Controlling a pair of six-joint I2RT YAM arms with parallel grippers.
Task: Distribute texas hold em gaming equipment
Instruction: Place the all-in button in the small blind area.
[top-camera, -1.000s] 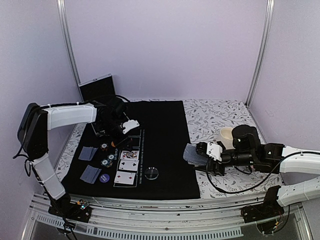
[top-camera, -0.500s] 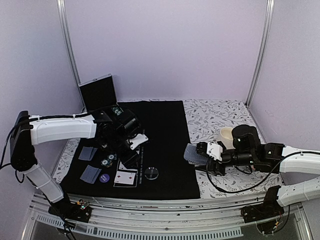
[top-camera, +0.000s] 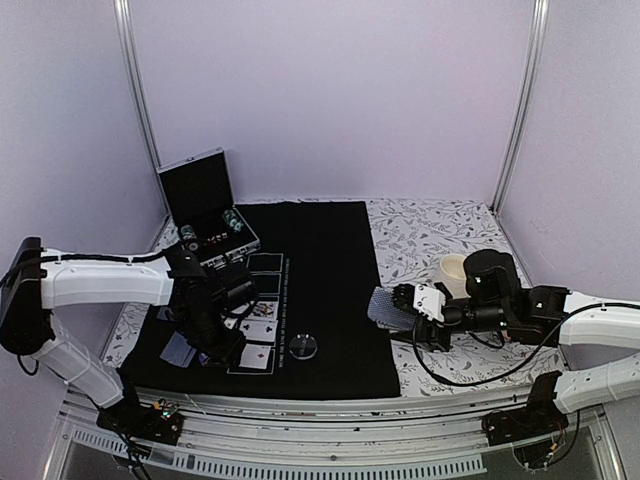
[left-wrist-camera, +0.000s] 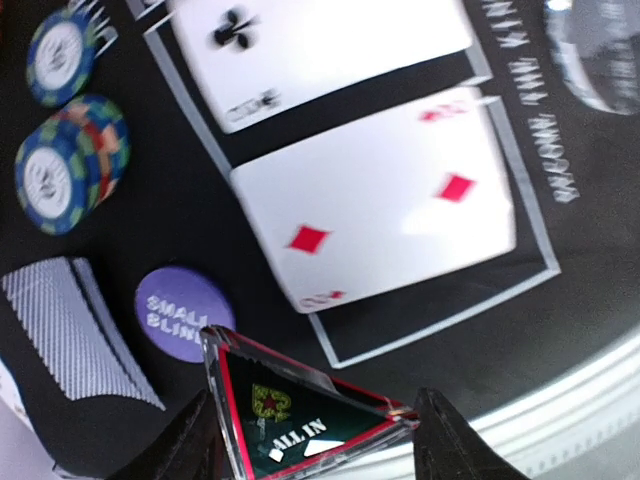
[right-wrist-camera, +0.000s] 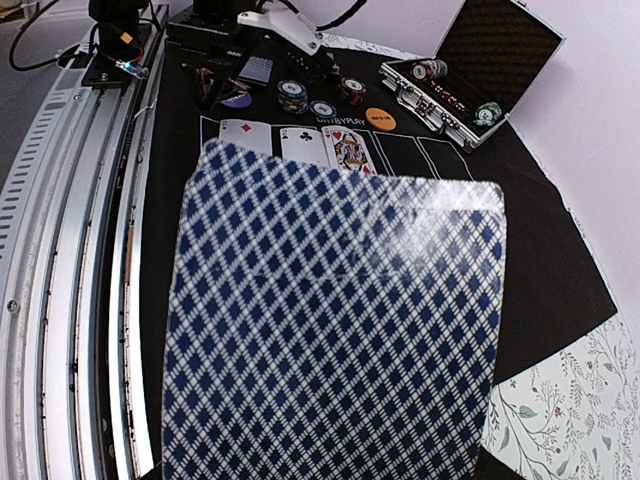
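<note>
My left gripper (left-wrist-camera: 312, 440) is shut on the red triangle marker (left-wrist-camera: 300, 410), which reads "ALL IN", just above the black mat's front left. Beside it lie a purple disc (left-wrist-camera: 183, 312), face-down cards (left-wrist-camera: 75, 335), striped chips (left-wrist-camera: 65, 150) and a face-up diamond card (left-wrist-camera: 380, 200). From above, the left gripper (top-camera: 215, 343) hangs by the face-up cards (top-camera: 258, 357), with a clear disc (top-camera: 304, 347) to their right. My right gripper (top-camera: 400, 306) is shut on lattice-backed playing cards (top-camera: 382, 307) at the mat's right edge. These cards (right-wrist-camera: 335, 320) fill the right wrist view and hide the fingers.
An open metal case (top-camera: 205, 200) with chips stands at the mat's (top-camera: 330, 250) back left corner. A cream cup (top-camera: 455, 268) sits on the floral cloth behind my right arm. The metal rail (top-camera: 330, 440) runs along the table's near edge.
My left arm has swung from the back left near the case down to the mat's front left, uncovering the case. The right arm and its cards have stayed put.
</note>
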